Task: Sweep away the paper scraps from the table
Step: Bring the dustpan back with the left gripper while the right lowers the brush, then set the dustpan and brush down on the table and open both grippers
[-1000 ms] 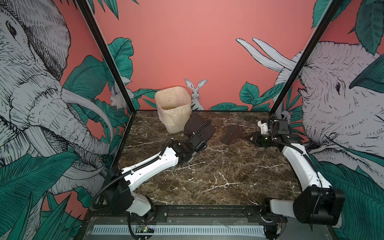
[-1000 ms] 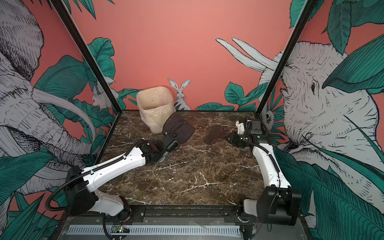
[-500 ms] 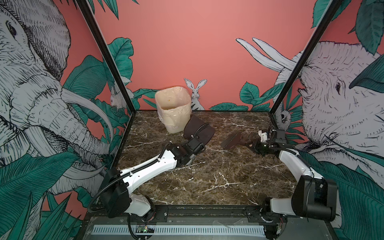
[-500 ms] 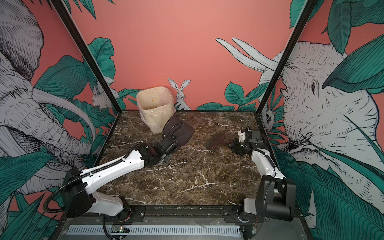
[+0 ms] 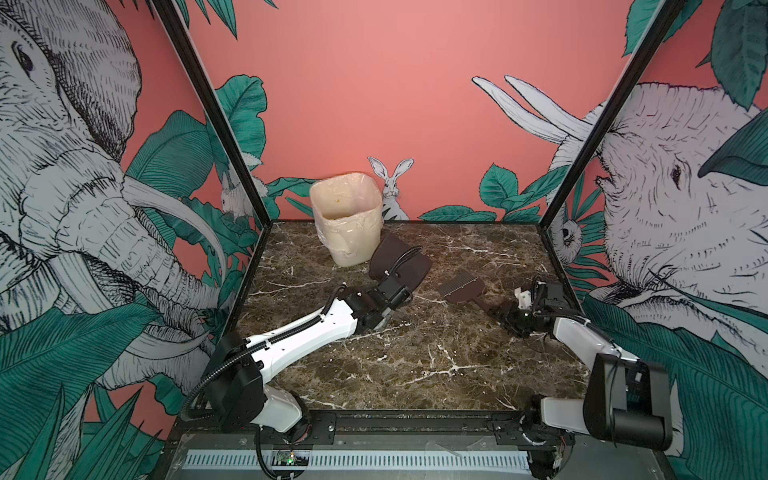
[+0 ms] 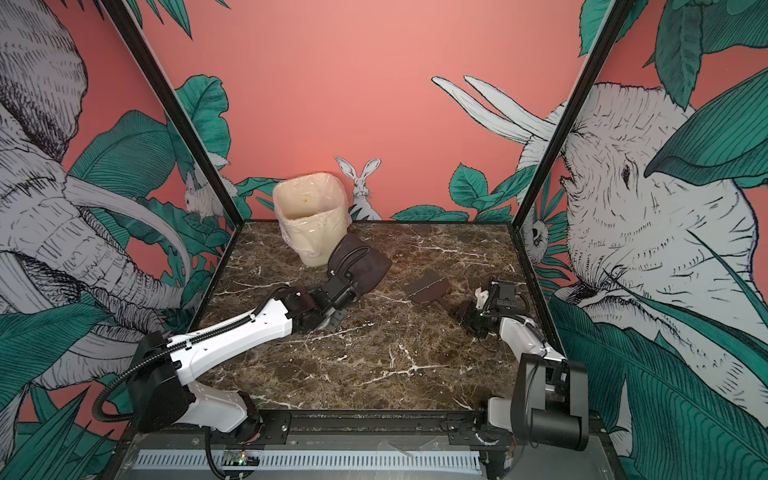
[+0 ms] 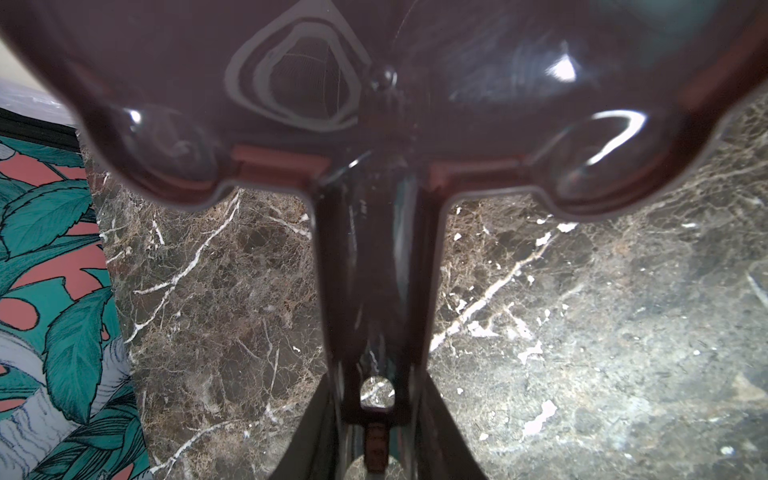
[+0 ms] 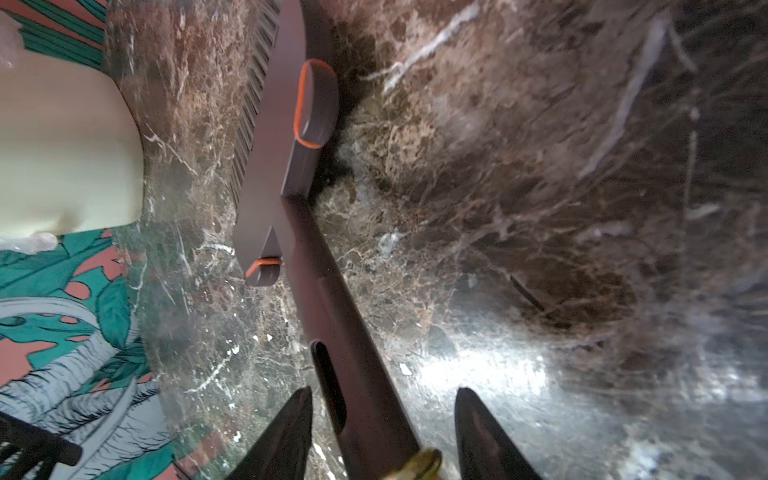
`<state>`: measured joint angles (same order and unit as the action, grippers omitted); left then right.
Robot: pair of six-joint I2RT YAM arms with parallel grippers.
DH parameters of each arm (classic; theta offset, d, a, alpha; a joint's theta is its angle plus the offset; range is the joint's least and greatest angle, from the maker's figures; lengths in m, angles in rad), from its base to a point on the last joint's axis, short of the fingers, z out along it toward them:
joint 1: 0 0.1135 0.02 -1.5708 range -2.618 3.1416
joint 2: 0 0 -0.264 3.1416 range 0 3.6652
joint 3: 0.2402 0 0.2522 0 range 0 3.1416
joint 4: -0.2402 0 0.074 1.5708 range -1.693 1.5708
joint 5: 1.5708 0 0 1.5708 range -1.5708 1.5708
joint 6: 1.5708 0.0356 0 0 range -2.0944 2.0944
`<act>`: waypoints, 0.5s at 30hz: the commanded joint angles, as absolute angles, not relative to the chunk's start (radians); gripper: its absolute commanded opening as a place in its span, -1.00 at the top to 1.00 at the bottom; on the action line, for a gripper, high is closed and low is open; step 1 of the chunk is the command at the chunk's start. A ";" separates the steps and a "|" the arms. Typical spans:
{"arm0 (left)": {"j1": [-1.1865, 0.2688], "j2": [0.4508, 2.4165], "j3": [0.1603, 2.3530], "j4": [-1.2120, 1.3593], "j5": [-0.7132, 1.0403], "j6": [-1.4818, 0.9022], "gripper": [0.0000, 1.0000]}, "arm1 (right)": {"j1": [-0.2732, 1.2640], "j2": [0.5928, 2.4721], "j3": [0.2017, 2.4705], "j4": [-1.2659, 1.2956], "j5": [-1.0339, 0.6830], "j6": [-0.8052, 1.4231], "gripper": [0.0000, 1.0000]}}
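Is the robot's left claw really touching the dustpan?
Touching. In the left wrist view, the jaws of the left gripper sit tight against both sides of the handle of the dustpan, with no gap showing on either side.

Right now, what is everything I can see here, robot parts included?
table: one, dark brown marble, black frame.
bin: one, cream, plastic-lined, back of table, left of centre.
dustpan: one, dark brown, tilted up beside the bin.
brush: one, dark brown, lying flat right of centre.
paper scraps: none visible.
left end effector: one, black, shut on the dustpan's handle.
right end effector: one, black, open, astride the brush's handle.
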<state>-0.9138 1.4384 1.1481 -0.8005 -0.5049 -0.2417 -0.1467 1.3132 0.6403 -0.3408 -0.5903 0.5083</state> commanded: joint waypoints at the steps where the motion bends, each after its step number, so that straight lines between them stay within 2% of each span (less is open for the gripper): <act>1: -0.917 1.440 1.129 -0.792 -0.504 -0.268 1.00 | -0.155 1.299 0.648 -0.363 -0.529 0.492 -0.33; 4: -0.917 1.446 1.115 -0.785 -0.488 -0.280 1.00 | -0.155 1.283 0.659 -0.426 -0.461 0.472 -0.74; 7: -0.916 1.465 1.098 -0.765 -0.448 -0.288 1.00 | -0.154 1.253 0.663 -0.462 -0.412 0.463 -0.91; 15: -0.889 1.625 1.106 -0.731 -0.246 -0.327 1.00 | -0.153 1.150 0.684 -0.543 -0.390 0.424 -0.95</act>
